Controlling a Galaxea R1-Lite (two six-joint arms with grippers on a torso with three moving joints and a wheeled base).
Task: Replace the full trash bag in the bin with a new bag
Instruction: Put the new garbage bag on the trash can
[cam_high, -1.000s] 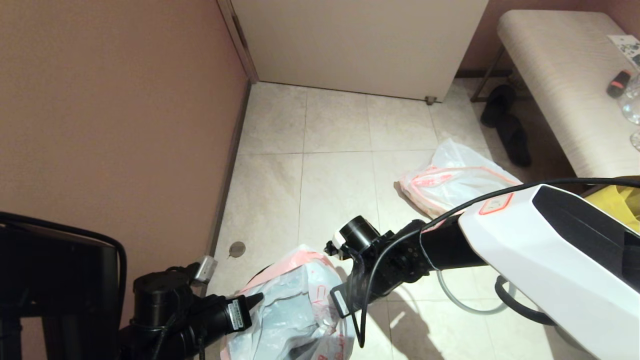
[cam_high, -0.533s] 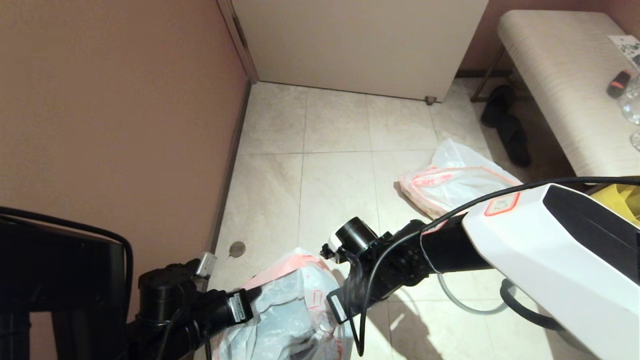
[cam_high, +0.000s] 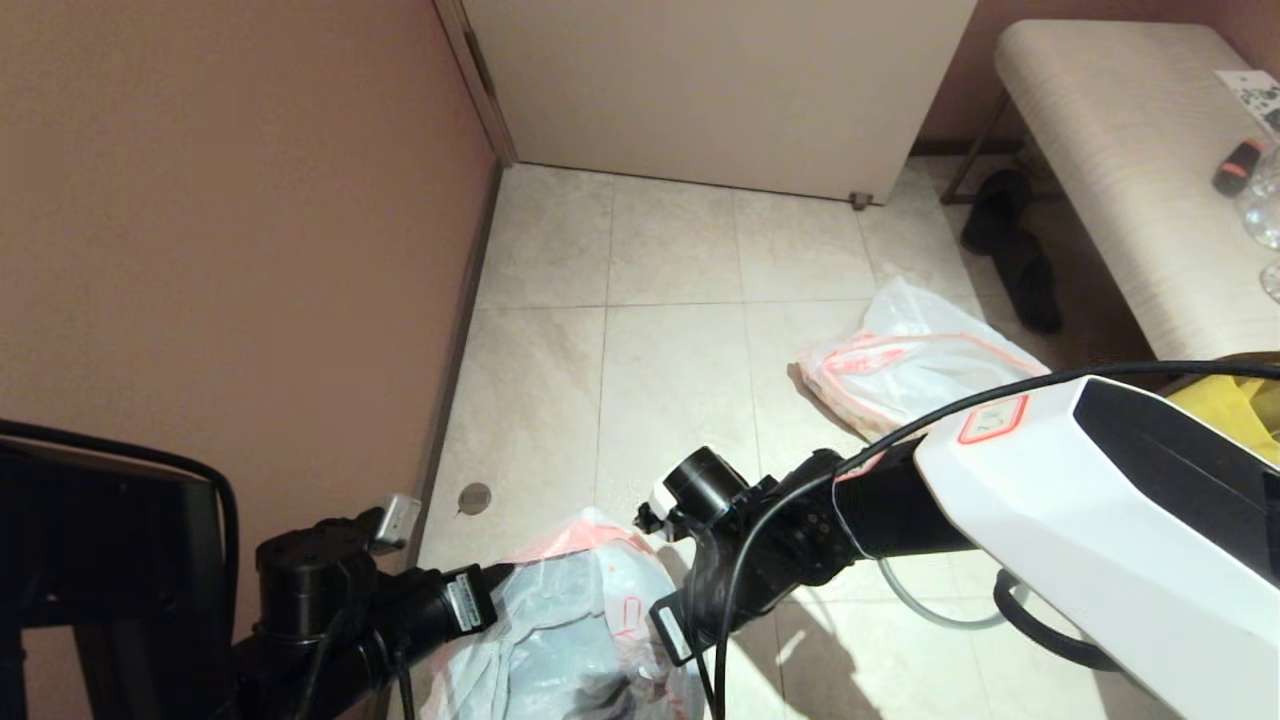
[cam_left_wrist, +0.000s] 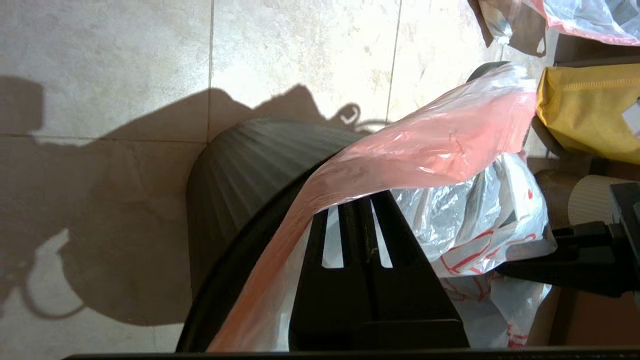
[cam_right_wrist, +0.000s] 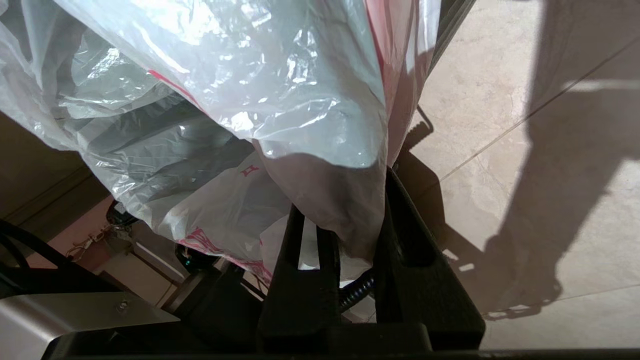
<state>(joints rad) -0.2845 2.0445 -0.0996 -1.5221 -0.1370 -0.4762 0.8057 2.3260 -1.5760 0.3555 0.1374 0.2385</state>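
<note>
The new bag (cam_high: 575, 610), thin white plastic with a pink hem and red print, is held open at the black ribbed bin (cam_left_wrist: 235, 170), with dark shapes showing through it. My left gripper (cam_left_wrist: 361, 200) is shut on the pink hem on the bag's left side. On the bag's right side, my right gripper (cam_right_wrist: 345, 197) is shut on a fold of the plastic. The full trash bag (cam_high: 905, 365) lies on the tiles further out to the right. The grey hoop rim (cam_high: 925, 612) lies on the floor under my right arm.
A pink wall runs close along the left. A yellow bag (cam_high: 1240, 405) sits at the right, beside a padded bench (cam_high: 1130, 160) with black slippers (cam_high: 1010, 250) under its end. A round floor drain (cam_high: 473, 497) lies near the wall.
The top of the new bag has sunk a little. The right wrist has shifted slightly left and the left gripper has edged back. Both grips hold.
</note>
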